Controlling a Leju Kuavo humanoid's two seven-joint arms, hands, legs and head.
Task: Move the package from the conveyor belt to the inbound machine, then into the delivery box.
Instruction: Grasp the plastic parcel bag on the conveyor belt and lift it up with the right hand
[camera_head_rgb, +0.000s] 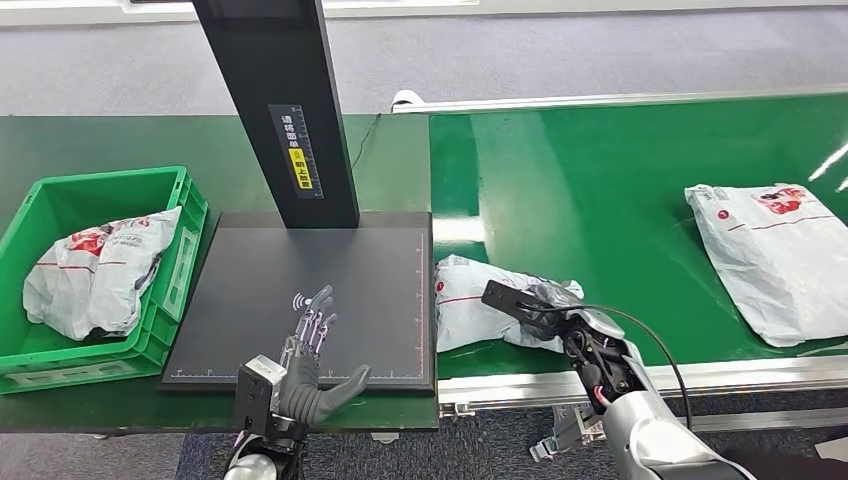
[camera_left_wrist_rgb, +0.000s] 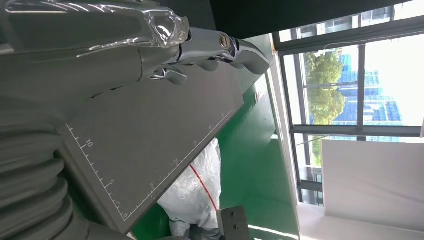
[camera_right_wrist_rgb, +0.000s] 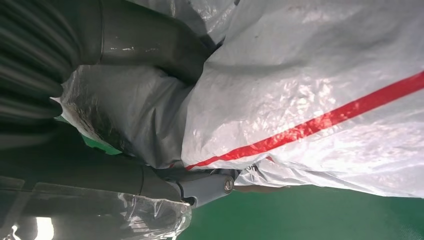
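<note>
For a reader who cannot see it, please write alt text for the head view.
The robot's right hand grips a crumpled white package on the green conveyor belt, beside the black inbound machine. Its left hand hovers open over the machine; a green delivery box holds another package.

Right hand fingers hidden under package; far package cut off.

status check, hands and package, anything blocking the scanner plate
Right hand grips package on conveyor belt. Left hand open over inbound machine. Plate bare apart from that hand.
</note>
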